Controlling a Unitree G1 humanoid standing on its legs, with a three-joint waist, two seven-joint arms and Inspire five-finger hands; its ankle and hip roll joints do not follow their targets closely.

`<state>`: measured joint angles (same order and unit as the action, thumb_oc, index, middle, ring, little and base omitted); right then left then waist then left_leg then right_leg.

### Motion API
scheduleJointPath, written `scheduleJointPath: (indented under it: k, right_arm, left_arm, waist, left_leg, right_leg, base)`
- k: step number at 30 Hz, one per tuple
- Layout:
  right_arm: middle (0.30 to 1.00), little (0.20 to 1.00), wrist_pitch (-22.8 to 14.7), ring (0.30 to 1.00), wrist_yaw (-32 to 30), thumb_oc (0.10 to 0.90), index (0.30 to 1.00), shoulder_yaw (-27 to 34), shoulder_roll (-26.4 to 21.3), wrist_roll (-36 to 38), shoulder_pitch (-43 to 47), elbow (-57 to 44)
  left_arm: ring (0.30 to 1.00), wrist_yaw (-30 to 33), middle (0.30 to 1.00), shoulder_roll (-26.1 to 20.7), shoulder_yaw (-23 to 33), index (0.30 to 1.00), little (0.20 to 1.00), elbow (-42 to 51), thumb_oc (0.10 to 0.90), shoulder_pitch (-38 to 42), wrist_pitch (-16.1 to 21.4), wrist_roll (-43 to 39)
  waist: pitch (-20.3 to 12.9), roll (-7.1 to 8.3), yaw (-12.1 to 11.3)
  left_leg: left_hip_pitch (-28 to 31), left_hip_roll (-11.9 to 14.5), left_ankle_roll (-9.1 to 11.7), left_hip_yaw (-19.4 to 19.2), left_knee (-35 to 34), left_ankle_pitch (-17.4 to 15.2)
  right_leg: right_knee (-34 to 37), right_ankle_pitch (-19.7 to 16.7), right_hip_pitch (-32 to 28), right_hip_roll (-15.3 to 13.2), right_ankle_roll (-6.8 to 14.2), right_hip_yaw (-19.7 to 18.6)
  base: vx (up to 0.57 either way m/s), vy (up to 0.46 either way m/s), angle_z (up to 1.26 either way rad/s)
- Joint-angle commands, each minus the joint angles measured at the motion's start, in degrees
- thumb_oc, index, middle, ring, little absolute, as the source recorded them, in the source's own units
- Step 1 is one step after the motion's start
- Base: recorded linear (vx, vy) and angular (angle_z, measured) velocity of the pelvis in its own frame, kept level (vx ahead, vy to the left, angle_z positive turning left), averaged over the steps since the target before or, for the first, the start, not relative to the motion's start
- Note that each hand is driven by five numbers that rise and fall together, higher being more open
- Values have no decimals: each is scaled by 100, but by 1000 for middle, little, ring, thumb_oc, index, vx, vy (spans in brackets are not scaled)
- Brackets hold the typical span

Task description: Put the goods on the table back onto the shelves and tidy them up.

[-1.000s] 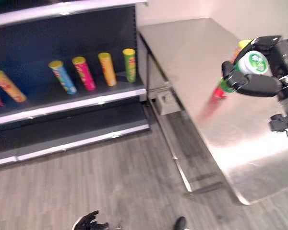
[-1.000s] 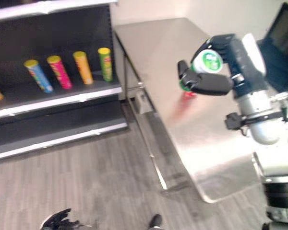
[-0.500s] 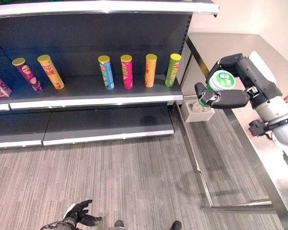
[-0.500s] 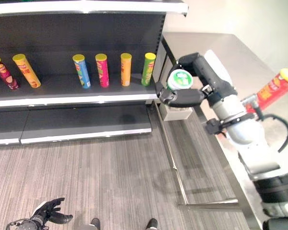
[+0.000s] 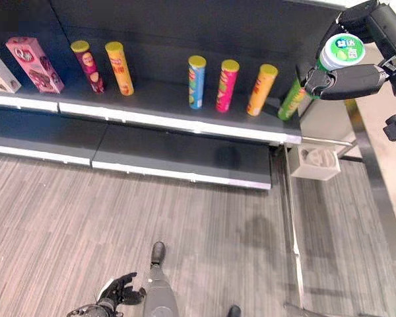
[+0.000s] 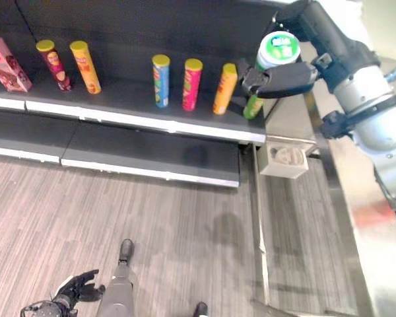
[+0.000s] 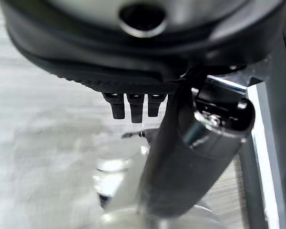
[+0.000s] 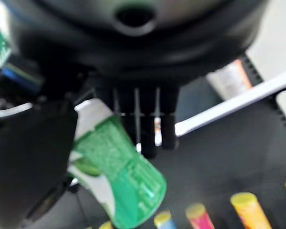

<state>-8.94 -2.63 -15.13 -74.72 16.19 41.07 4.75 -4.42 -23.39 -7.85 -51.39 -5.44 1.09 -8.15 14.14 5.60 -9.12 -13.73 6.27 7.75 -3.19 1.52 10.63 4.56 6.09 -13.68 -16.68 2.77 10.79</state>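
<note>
Since half a second ago, the right hand (image 6: 277, 78) has been carried from beside the steel table (image 6: 356, 218) to the dark shelf's (image 5: 185, 119) right end, above grey plank floor. Its fingers are curled round a green tube with white lid (image 6: 279, 49). Six crisp tubes (image 5: 226, 86) stand shelved. The left hand (image 6: 76, 290) hangs low, fingers relaxed.

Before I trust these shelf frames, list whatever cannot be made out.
- Green-and-white can, left eye view: body hidden by the dark right hand.
- Green tube, right eye view: top hidden behind that hand.
- Pink box: cut by the frame edge.
</note>
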Motion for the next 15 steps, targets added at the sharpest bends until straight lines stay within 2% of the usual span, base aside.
scheduleJointPath:
  k: [1,2,4,5,6,8,9,12,15]
  right_arm:
    - [300,300,-263,300,-539,400,300,589,-123,18,627,24]
    - [300,300,-238,300,-549,400,300,592,-50,-28,650,-5]
    - [300,300,-245,300,-657,400,300,457,65,-133,911,83]
    - [300,300,-238,300,-725,400,300,351,117,-177,1091,113]
    - [300,300,-265,300,-773,400,300,303,125,-182,1185,177]
    - [300,300,-234,300,-797,400,300,345,113,-177,1169,217]
    - [300,300,-254,300,-822,400,300,404,83,-146,1164,212]
    - [300,300,-338,300,-981,400,300,556,41,6,1263,247]
    - [300,300,-404,300,-1100,400,300,667,8,128,1288,389]
  left_arm:
    - [900,-15,900,-354,-333,900,900,393,800,-207,343,325]
    - [900,-19,900,-385,-323,900,900,400,800,-202,324,335]
    - [900,-1,900,-472,-290,900,900,429,800,-235,336,346]
    - [900,5,900,-503,-266,900,900,421,800,-256,340,340]
    - [900,23,900,-535,-243,900,900,408,800,-259,343,354]
    - [900,6,900,-544,-160,900,900,442,800,-309,323,310]
    - [900,6,900,-542,-131,900,900,451,800,-308,325,293]
    - [900,11,900,-511,-106,900,900,458,800,-312,318,230]
    - [900,1,900,-452,-137,900,900,462,800,-298,325,201]
  waist:
    - [-983,-155,-48]
    - [-995,-149,-60]
    - [-1010,-142,-111]
    - [-983,-170,-118]
    - [-963,-190,-130]
    - [-892,-230,-47]
    - [-881,-254,-12]
    - [-812,-316,40]
    - [-723,-284,113]
  left_leg:
    - [677,43,-34,131,-635,-312]
    - [764,-59,-114,99,-604,-384]
    - [980,-364,-351,-58,-594,-592]
    - [1105,-481,-455,-151,-620,-677]
    - [1170,-515,-486,-240,-633,-722]
    - [1345,-582,-539,-259,-652,-871]
    - [1372,-604,-562,-253,-652,-887]
    - [1468,-602,-544,-278,-652,-990]
    - [1607,-626,-549,-202,-652,-1050]
  right_leg:
    - [-131,-235,113,564,747,369]
    - [-280,-294,146,422,791,336]
    - [-796,-635,375,8,917,268]
    - [-1178,-893,529,-147,912,337]
    - [-1363,-972,612,-205,912,434]
    - [-1675,-965,863,-118,819,434]
    - [-1592,-948,991,-15,795,448]
    - [-1073,-871,1135,193,766,826]
    - [-669,-923,1249,443,793,734]
  base:
    - [369,402,-43]
    - [373,508,-11]
    - [210,467,-22]
    - [129,405,-24]
    - [114,353,-42]
    - [72,196,-37]
    - [61,125,-21]
    - [57,50,-13]
    - [71,-9,10]
